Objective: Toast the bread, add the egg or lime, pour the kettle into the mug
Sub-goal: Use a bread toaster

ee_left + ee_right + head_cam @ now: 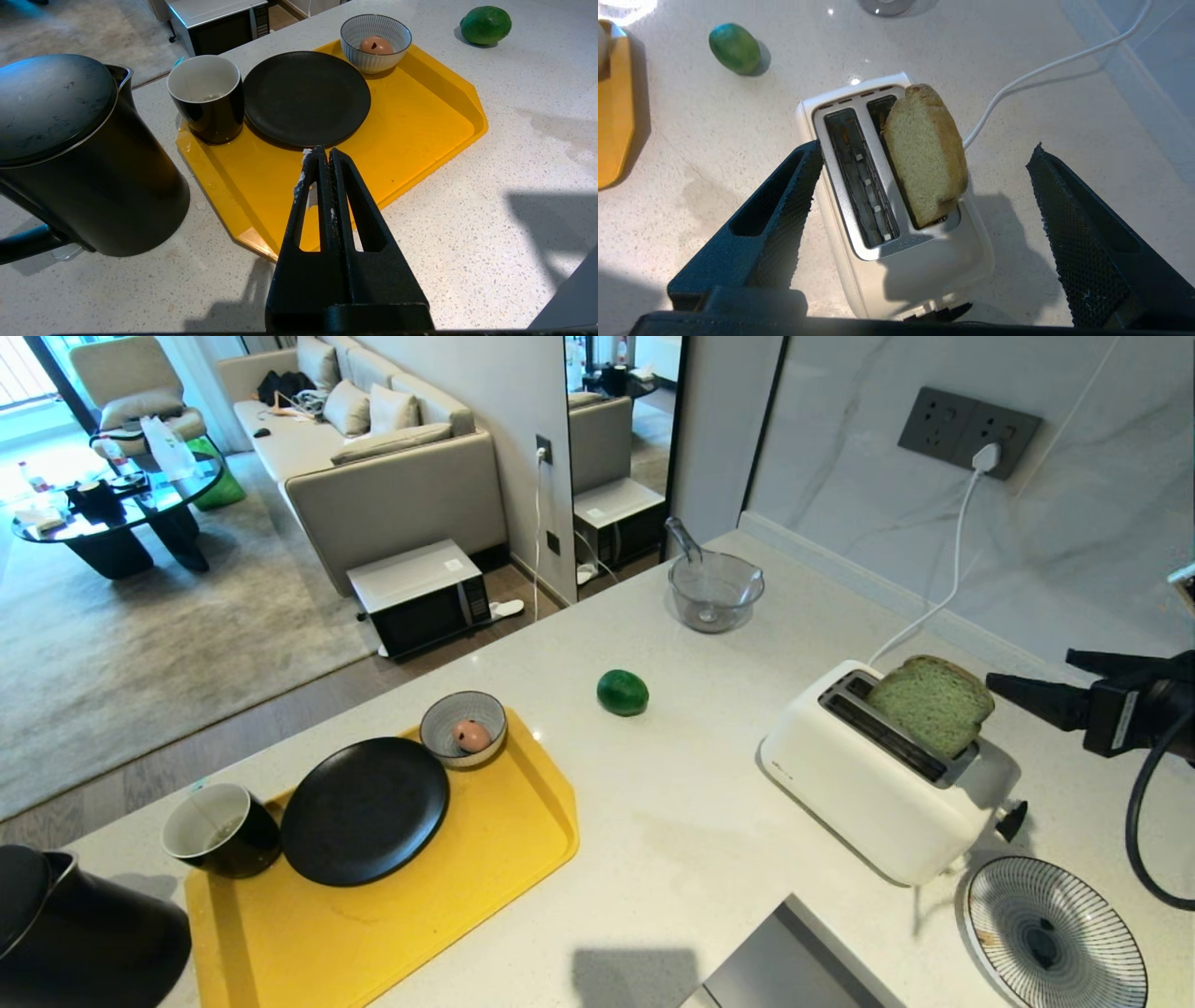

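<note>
- The bread point(924, 154) stands half sunk and tilted in the toaster's point(868, 793) far slot.
- The right pincer point(924, 186) hovers above it, jaws wide, empty.
- The left pincer point(322, 161), closed and empty, sits far left over the table point(672, 840).

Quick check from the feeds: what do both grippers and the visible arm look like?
Left gripper: black plastic, two long tapered fingers with triangular cut-outs, whitish residue near the tips. Right gripper: the same black hollowed fingers, with cross-hatched textured inner pads. In the head view its wrist is black and boxy, a black cable looping beneath.
</note>
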Motion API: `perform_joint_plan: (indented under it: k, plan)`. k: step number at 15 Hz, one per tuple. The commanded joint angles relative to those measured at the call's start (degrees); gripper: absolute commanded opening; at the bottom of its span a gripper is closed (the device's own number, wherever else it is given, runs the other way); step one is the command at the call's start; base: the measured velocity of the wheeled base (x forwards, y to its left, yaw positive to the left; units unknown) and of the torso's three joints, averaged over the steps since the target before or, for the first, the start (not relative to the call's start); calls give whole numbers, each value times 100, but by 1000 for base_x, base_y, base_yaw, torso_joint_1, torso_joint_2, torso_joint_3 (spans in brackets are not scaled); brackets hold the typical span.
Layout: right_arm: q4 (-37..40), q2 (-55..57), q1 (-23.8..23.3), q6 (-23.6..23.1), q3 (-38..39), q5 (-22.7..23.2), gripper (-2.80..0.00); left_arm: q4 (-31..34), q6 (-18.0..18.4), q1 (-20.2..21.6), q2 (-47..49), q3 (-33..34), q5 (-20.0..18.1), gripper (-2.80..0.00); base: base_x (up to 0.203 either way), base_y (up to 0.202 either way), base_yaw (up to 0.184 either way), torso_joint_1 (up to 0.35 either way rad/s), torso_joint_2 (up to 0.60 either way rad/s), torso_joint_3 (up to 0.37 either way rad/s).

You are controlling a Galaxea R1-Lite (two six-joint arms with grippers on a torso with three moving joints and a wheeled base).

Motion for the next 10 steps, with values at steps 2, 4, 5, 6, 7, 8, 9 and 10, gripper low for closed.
perform_joint_plan:
  k: [2,4,5,6,7,8,9,10]
  plan:
    - [405,-1018,-31,184,166,-403,-280,-3,-2,2,-13,79,2,-280,0,0,0,0,0,0]
    - [975,-1487,-34,223,203,-514,-280,-3,-2,2,-13,79,2,-280,0,0,0,0,0,0]
    - [1267,-1709,-31,226,209,-535,-280,-3,-2,2,-13,79,2,-280,0,0,0,0,0,0]
    - [1504,-1886,-28,224,207,-543,-280,-3,-2,2,-13,79,2,-280,0,0,0,0,0,0]
    - [1711,-2046,-27,223,203,-546,-280,-3,-2,2,-13,79,2,-280,0,0,0,0,0,0]
    - [1900,-2152,-26,223,226,-536,-280,-3,-2,2,-13,79,2,-280,0,0,0,0,0,0]
    - [1956,-2225,-26,223,264,-542,-280,-3,-2,2,-13,79,2,-280,0,0,0,0,0,0]
    - [1967,-2317,-33,229,305,-597,-280,-3,-2,2,-13,79,2,-280,0,0,0,0,0,0]
